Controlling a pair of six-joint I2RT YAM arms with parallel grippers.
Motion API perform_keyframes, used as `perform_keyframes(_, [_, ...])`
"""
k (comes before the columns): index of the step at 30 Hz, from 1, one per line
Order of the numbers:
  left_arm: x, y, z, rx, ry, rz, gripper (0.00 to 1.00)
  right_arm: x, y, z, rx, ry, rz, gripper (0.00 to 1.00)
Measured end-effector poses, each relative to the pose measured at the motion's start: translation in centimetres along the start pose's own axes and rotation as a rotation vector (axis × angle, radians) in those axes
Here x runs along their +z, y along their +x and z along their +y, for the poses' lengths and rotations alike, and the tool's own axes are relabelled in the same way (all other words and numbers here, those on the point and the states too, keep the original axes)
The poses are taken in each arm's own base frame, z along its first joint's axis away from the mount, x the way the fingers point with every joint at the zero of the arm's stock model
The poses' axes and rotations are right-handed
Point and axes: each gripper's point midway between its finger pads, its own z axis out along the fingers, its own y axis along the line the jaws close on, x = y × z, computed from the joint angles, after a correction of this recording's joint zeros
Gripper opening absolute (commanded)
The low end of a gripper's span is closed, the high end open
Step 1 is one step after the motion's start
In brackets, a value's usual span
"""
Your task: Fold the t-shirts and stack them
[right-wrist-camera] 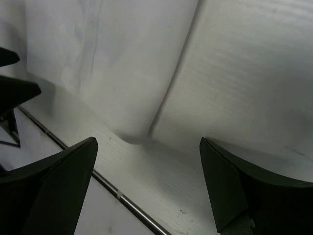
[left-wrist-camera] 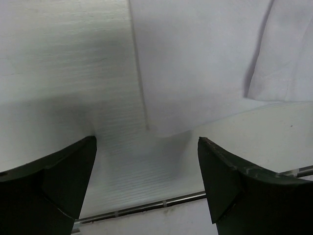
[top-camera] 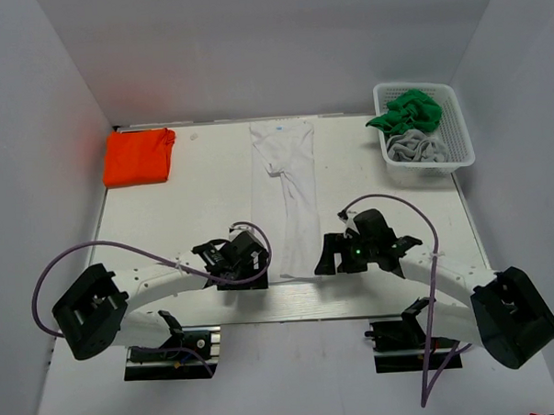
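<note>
A white t-shirt (top-camera: 290, 184) lies in the middle of the table, folded lengthwise into a long narrow strip, its hem at the near edge. My left gripper (top-camera: 261, 263) stands open just left of the hem's near corner; in the left wrist view that white cloth (left-wrist-camera: 195, 63) ends a little ahead of the open gripper (left-wrist-camera: 146, 166). My right gripper (top-camera: 327, 257) stands open just right of the hem, and the shirt's other near corner (right-wrist-camera: 107, 58) lies just ahead of it (right-wrist-camera: 146, 166). Neither holds anything. An orange t-shirt (top-camera: 139, 156) lies folded at the far left.
A white mesh basket (top-camera: 463, 142) at the far right holds a crumpled green t-shirt (top-camera: 406, 110) and a grey t-shirt (top-camera: 417, 148). The table's near edge, with a metal strip (left-wrist-camera: 146, 208), runs right under both grippers. White walls close in the left, right and back.
</note>
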Motion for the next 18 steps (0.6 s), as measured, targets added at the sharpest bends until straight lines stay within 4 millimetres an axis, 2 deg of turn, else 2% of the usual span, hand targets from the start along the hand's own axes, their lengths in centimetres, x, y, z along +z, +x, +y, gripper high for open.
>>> perform_keyframes(3, [0.8,0.1,-0.6,-0.004,0.016,0.01,0.8,0.2,1.5,0.8,0.007,-0.038,0.049,0.9])
perform_keyframes(4, [0.9,0.0,-0.8,-0.007,0.028,0.005,0.77,0.4,1.6,1.1,0.005,-0.047,0.056,0.84])
perform_keyframes(6, [1.1,-0.2,-1.2,-0.01,0.039,0.0,0.69,0.9,1.8,1.6,0.0,-0.072,0.068,0.82])
perform_keyframes(8, [1.4,-0.4,-1.5,-0.01,0.043,-0.004,0.62,1.4,1.6,2.1,-0.005,-0.092,0.076,0.75])
perform_keyframes(9, [1.5,-0.6,-1.6,-0.011,0.048,-0.009,0.54,1.7,1.5,2.3,-0.014,-0.102,0.078,0.71])
perform_keyframes(10, [1.6,-0.6,-1.7,-0.015,0.048,-0.009,0.49,2.0,1.6,2.5,-0.015,-0.108,0.083,0.65])
perform_keyframes(11, [1.8,-0.7,-1.8,-0.016,0.049,-0.01,0.42,2.3,1.7,2.5,-0.018,-0.11,0.087,0.49])
perform_keyframes(12, [1.9,-0.8,-2.1,-0.017,0.052,-0.012,0.27,2.5,1.7,2.5,-0.016,-0.108,0.093,0.39])
perform_keyframes(14, [2.3,-0.9,-2.4,-0.02,0.055,-0.007,0.12,3.0,2.4,2.1,0.0,-0.094,0.122,0.13])
perform_keyframes(15, [2.4,-1.0,-2.6,-0.022,0.059,-0.005,0.0,3.1,2.6,2.1,0.01,-0.088,0.131,0.04])
perform_keyframes(16, [2.4,-1.1,-2.8,-0.023,0.065,-0.005,0.0,3.1,2.7,2.0,0.012,-0.079,0.132,0.0])
perform_keyframes(18, [2.5,-1.2,-3.1,-0.015,0.074,-0.003,0.0,3.1,2.9,1.7,0.007,-0.061,0.134,0.0])
